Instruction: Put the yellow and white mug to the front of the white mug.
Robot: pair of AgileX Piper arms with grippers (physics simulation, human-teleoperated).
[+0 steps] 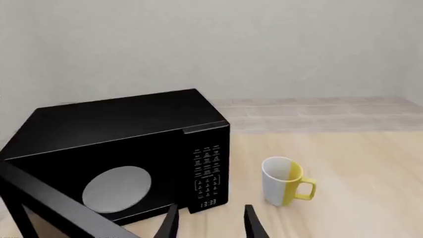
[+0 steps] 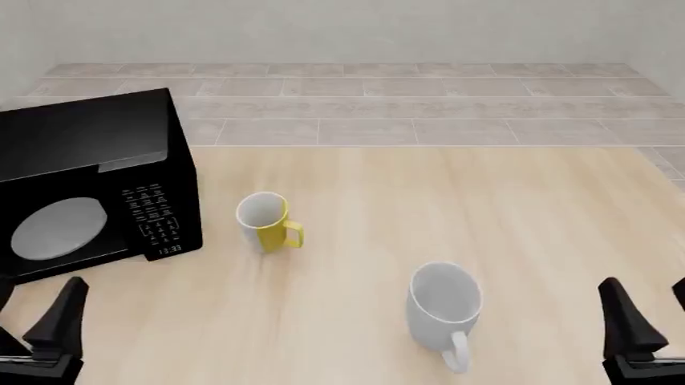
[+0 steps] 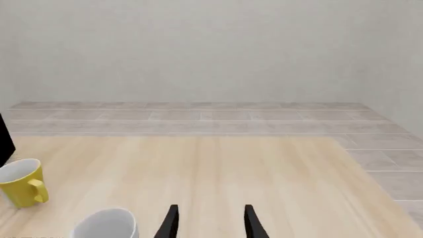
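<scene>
The yellow and white mug [image 2: 265, 220] stands upright on the wooden table just right of the microwave, its yellow handle turned toward the near right. It also shows as the small mug [image 1: 284, 181] in the left wrist view and the yellow mug [image 3: 21, 183] in the right wrist view. The larger white mug [image 2: 442, 307] stands nearer and further right, handle toward me, with its rim [image 3: 106, 223] low in the right wrist view. My left gripper [image 2: 32, 321] hovers open at the near left, well short of both mugs. My right gripper [image 2: 650, 313] hovers open at the near right.
A black microwave [image 2: 91, 184] fills the table's left side, its door open and its keypad facing the yellow and white mug. The microwave [image 1: 119, 158] looms close in the left wrist view, where a black bar [image 1: 46, 203] crosses one corner. Tiled floor [image 2: 428, 104] lies beyond the table's far edge.
</scene>
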